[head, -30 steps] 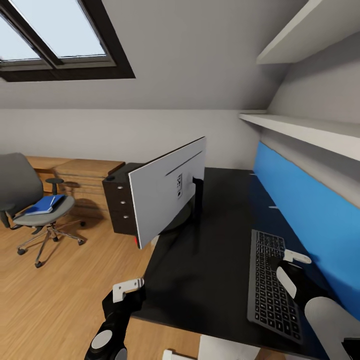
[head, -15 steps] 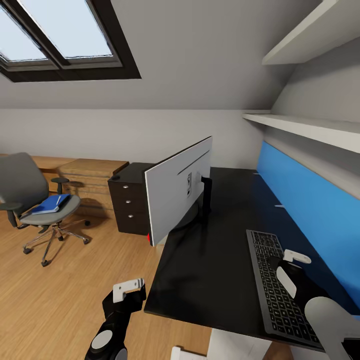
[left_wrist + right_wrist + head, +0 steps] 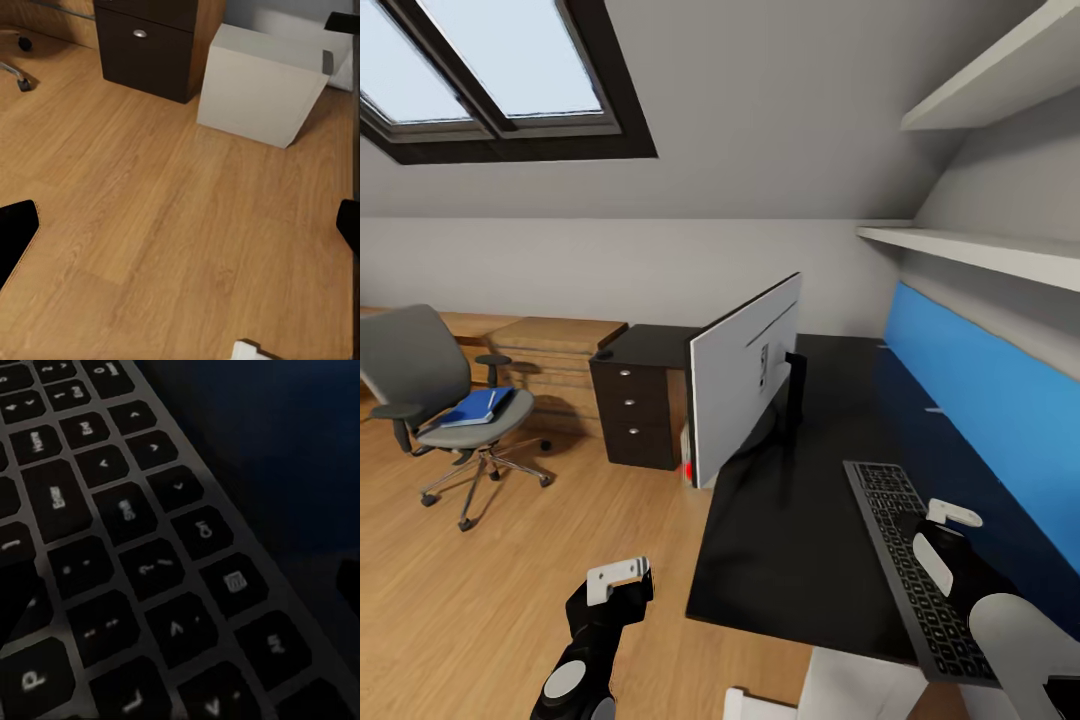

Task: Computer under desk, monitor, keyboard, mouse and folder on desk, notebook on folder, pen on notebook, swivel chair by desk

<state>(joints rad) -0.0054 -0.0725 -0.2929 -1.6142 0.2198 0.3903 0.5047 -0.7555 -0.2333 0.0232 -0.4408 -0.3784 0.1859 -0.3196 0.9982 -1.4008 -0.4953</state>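
Robot body: two black arms with white and grey fittings.
The left arm's black gripper [image 3: 618, 583] carries a white bracket plate and a grey round joint cap; the right arm's black gripper [image 3: 945, 520] carries a white bracket, above a pale grey rounded forearm shell.

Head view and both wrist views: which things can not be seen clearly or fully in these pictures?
- Monitor, head view: it shows its silver back, so the screen is hidden.
- Keyboard, head view: the right gripper covers part; right wrist view blurred.
- Folder on the swivel chair, head view: too small for details.
- Computer, left wrist view: ports not discernible.
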